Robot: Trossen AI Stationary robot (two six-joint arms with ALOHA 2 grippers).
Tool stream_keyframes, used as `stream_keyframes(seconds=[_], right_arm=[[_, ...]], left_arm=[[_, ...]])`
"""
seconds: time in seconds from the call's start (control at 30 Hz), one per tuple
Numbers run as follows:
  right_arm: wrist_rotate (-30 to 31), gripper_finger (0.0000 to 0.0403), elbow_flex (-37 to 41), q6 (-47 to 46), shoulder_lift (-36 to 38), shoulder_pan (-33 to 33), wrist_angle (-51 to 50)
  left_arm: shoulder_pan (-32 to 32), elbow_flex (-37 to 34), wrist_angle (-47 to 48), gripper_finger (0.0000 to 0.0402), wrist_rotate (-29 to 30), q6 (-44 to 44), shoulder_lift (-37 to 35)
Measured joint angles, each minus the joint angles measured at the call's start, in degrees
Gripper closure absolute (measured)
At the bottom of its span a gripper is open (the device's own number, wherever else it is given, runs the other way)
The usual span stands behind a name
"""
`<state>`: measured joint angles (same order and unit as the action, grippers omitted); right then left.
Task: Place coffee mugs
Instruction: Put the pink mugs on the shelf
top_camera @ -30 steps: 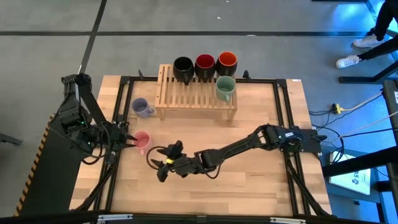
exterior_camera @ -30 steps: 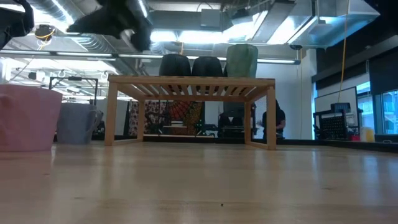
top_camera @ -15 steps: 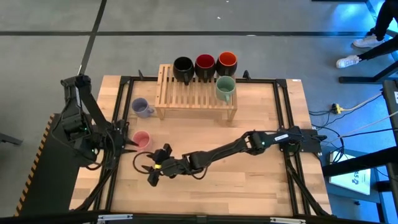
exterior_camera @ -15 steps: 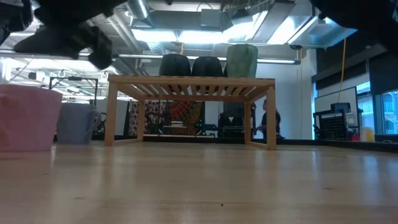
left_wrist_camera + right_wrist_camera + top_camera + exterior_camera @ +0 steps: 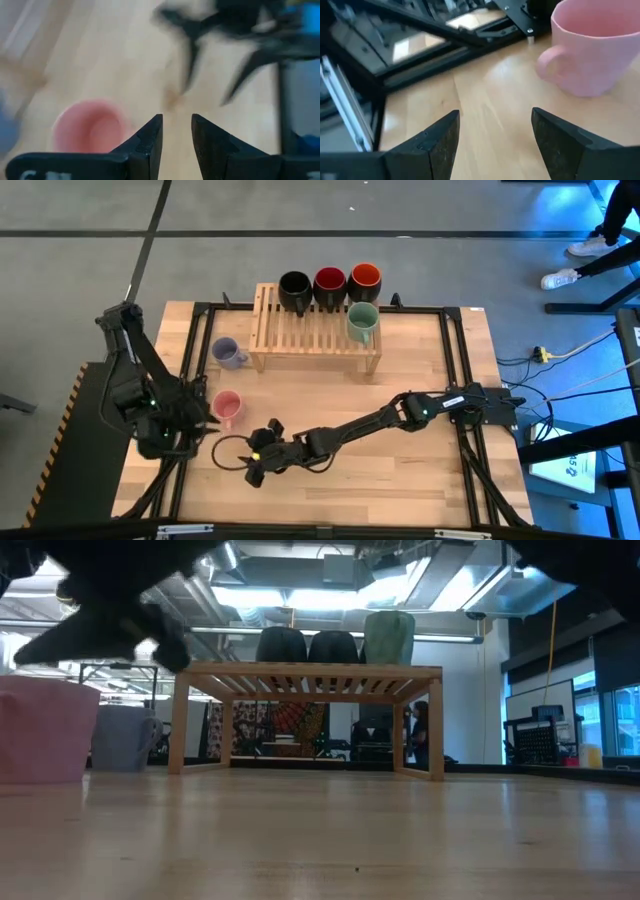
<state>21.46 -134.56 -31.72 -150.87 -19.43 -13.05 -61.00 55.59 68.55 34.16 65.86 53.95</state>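
The pink mug (image 5: 227, 405) stands upright on the table, also seen in the low view (image 5: 45, 730), the left wrist view (image 5: 92, 127) and the right wrist view (image 5: 590, 50). The lavender mug (image 5: 228, 353) stands left of the rack. The black (image 5: 294, 288), red-lined (image 5: 329, 284), orange-lined (image 5: 365, 280) and green (image 5: 362, 320) mugs sit on the rack's slats. My right gripper (image 5: 228, 453) (image 5: 495, 130) is part open, just near of the pink mug. My left gripper (image 5: 203, 413) (image 5: 176, 135) is narrowly open, left of that mug.
The slatted wooden rack (image 5: 315, 335) (image 5: 305, 675) stands toward the table's far edge. A black frame (image 5: 455, 360) borders the table. Bare wood (image 5: 400, 470) lies on the near right part. My right arm (image 5: 380, 420) stretches across the middle. A person's legs (image 5: 590, 255) show beyond the table.
My right gripper has moved lower and a little nearer, staying open, and ends beside the pink mug. My left arm has also moved lower and a little nearer. The mugs have stayed in place.
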Motion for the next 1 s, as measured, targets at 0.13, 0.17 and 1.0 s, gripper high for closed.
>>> stream_keyframes(seconds=[0.13,0.17,1.0], right_arm=[[2.72,0.0168,0.02,4.21,2.52,-1.5,-6.07],[4.01,0.0169,0.02,5.43,3.21,-1.96,-6.92],[5.91,0.0169,0.04,7.64,5.86,-4.56,-22.07]], left_arm=[[3.98,0.0,9.95,0.0286,-6.51,10.63,-0.02],[4.92,0.0,12.53,0.0279,-8.29,12.67,-0.05],[41.2,-14.31,4.74,0.0254,-20.36,-1.59,-1.14]])
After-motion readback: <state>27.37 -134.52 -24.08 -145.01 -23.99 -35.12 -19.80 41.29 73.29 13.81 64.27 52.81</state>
